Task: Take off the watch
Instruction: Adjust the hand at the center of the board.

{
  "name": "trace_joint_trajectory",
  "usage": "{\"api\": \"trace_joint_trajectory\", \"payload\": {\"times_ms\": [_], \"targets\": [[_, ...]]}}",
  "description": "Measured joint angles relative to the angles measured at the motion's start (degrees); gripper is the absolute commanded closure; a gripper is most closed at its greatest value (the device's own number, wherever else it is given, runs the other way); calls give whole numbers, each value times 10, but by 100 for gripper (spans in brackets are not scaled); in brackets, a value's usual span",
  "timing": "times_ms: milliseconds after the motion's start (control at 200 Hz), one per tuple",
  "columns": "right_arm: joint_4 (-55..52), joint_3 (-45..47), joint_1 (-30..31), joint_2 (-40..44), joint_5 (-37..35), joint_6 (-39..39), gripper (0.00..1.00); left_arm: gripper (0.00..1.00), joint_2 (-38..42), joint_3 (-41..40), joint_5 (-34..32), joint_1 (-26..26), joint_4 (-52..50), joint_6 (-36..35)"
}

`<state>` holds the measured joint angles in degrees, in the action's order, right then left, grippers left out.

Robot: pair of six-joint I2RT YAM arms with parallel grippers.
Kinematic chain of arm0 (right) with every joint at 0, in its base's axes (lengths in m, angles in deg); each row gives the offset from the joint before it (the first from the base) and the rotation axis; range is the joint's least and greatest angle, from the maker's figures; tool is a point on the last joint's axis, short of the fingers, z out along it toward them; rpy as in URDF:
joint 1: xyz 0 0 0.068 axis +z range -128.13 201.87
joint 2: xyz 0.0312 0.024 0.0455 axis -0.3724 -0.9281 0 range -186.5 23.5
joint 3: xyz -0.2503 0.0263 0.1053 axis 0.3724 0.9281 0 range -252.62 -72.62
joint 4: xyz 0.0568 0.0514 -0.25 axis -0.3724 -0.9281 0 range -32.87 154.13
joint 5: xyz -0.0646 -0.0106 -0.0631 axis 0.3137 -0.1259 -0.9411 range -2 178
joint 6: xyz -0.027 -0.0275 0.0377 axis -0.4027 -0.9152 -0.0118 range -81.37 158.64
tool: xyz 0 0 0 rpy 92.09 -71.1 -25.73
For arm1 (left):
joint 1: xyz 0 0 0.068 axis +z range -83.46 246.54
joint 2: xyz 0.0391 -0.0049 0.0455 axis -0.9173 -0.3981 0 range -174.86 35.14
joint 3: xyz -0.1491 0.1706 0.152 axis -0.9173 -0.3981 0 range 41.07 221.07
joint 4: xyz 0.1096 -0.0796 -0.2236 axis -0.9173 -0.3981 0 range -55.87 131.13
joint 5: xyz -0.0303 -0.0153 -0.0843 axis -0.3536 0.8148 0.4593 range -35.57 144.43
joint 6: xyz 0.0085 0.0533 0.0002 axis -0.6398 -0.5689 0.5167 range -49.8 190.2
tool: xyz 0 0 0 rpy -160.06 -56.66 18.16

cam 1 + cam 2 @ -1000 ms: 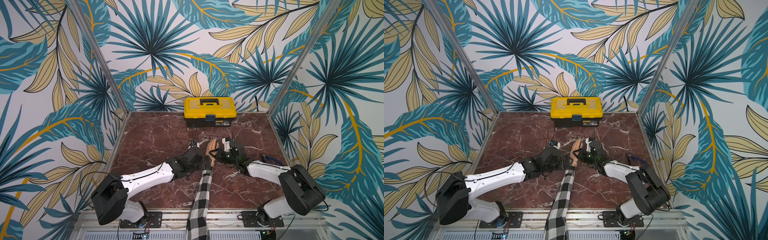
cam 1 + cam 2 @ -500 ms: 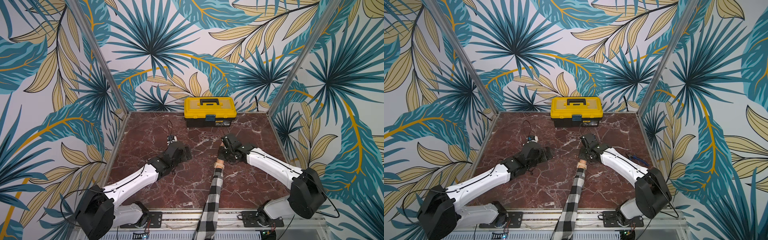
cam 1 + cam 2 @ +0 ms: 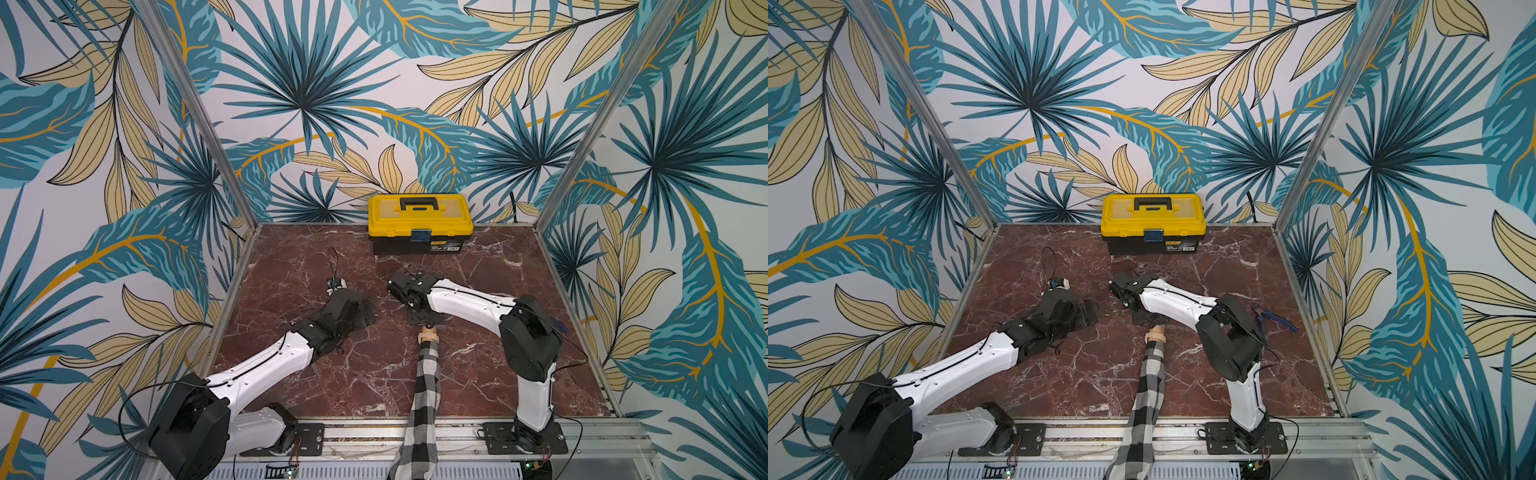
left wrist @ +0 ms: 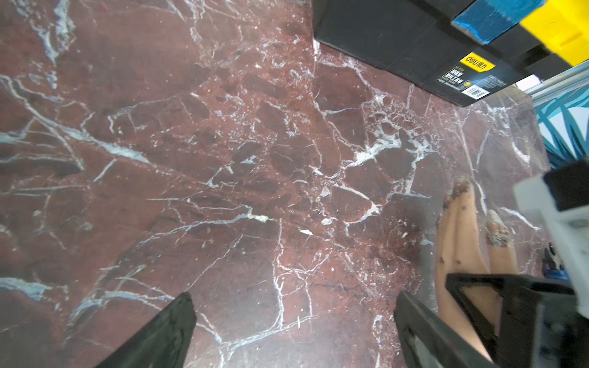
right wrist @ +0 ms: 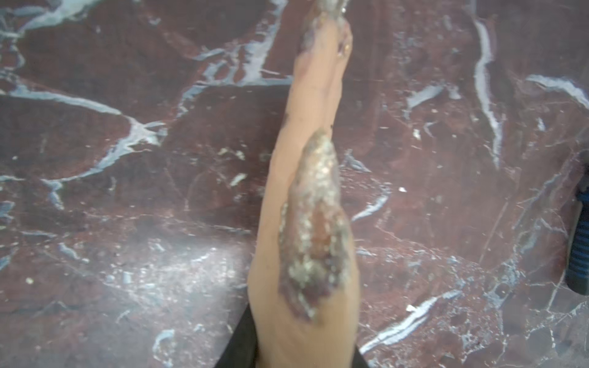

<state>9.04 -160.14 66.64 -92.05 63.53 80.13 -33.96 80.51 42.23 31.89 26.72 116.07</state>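
Since a second ago the left claw (image 4: 294, 299) has been drawn away from the hand (image 5: 287, 191) toward the left of the frame, while the right claw (image 3: 424, 318) has been kept over it. The watch (image 3: 428, 338) is seen only as a thin pale band across the wrist, just above the cuff of the checked sleeve (image 3: 424, 395), a little below centre in both top views; face and buckle are too small to be made out. In the right wrist view no strap is shown. The hand is held edge-on, thumb side up, over the red marble tabletop (image 3: 311, 257), its glitter-coated nails pointed toward the back wall, and is largely covered by the right claw in the top views. The dark fingers of that claw are seen on either side of the hand, close against it; whether it is gripped cannot be told. The left claw is spread wide over bare tabletop, well apart from the hand. A yellow toolbox (image 3: 420, 222) is set against the back wall at upper centre, and blue-handled pliers (image 3: 1273, 318) lie at the right.
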Motion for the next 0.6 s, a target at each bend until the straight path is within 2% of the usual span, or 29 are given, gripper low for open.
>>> {"api": "trace_joint_trajectory", "payload": {"times_ms": [85, 160, 421, 601], "targets": [[-12, -35, 14, -36, -2, -2, 46, 1, 7, -8, 0, 1, 0, 0], [-21, -63, 27, -57, -3, -3, 41, 1, 10, -10, 0, 3, 0, 0], [-12, -84, 56, -64, 29, 3, 36, 1, 28, -18, 3, 4, 0, 0], [38, -44, 53, -10, 68, 5, 34, 1, 37, -18, 2, 5, 0, -9]]}}
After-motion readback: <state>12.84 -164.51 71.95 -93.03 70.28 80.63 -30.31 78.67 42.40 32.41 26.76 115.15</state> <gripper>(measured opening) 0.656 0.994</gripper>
